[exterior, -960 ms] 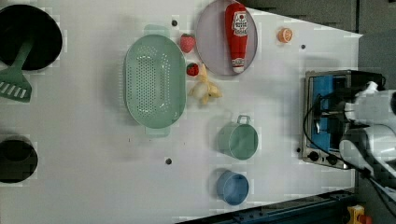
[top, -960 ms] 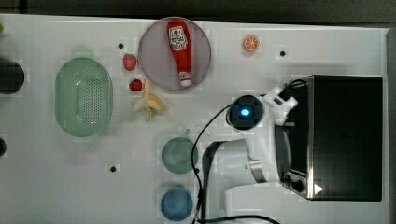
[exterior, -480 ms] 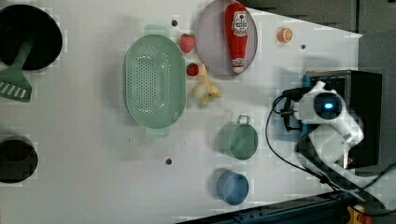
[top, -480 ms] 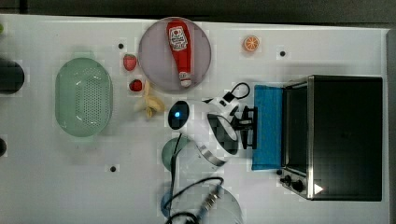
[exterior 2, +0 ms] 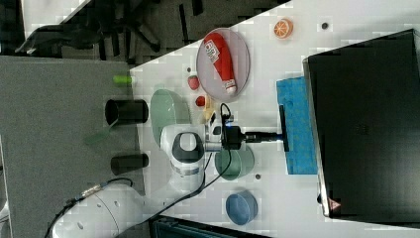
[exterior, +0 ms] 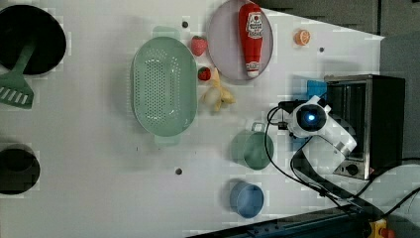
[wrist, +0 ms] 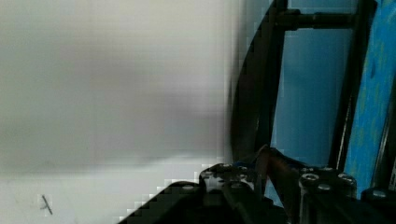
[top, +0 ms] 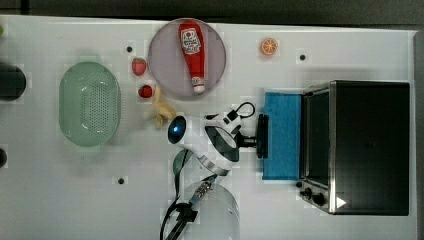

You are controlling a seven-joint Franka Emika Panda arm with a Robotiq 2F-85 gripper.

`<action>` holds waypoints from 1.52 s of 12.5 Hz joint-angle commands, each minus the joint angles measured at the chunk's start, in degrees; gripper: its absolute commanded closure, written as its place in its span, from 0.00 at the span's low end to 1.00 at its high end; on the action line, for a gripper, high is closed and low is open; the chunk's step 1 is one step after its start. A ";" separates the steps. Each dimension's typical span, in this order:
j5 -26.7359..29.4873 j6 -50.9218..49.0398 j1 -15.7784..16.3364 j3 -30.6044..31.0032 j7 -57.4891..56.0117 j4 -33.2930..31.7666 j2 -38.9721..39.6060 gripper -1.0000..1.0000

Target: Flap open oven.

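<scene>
The oven (top: pixel 370 145) stands at the top view's right end of the white bench (top: pixel 60 200), its black body square to the edge and its two knobs at the top view's lower corner of the silver front. Its blue-tinted door (top: pixel 282 135) lies flapped down flat, reaching out from the front toward the top view's left, with the black bar handle (top: pixel 262 136) along its far edge. The tool (top: pixel 256 141) sits right at that handle, pinching the bar about midway along it; the wrist view shows the dark fingers (wrist: pixel 275 175) narrowed around the bar with the blue glass just behind. The white arm runs back from the tool toward the top view's left and lower side, passing over a green cup (exterior: pixel 251 148). Farther out lie a blue bowl (exterior: pixel 246 199), a banana (top: pixel 161 111), two strawberries, a plate (top: pixel 167 65) carrying a ketchup bottle (top: pixel 192 52), an orange slice (top: pixel 269 46) and a green colander (top: pixel 90 104)
</scene>
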 commanded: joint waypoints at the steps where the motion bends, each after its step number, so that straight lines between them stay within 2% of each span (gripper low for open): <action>1: 0.12 0.08 0.42 -0.29 4.79 1.24 -0.52 0.82; 3: 1.09 1.73 0.46 -0.20 4.92 1.99 -2.11 0.82; 5: 5.78 2.29 0.37 -0.20 4.92 2.23 -6.40 0.82; 9: 27.21 -0.04 0.08 -0.33 4.62 2.27 -18.44 0.82; 15: 46.24 -15.70 0.10 -0.60 4.60 5.25 -34.18 0.82; 17: 49.69 -21.19 0.15 -0.57 4.78 7.93 -38.08 0.82; 19: 49.87 -27.56 0.14 -0.70 5.02 11.54 -40.54 0.82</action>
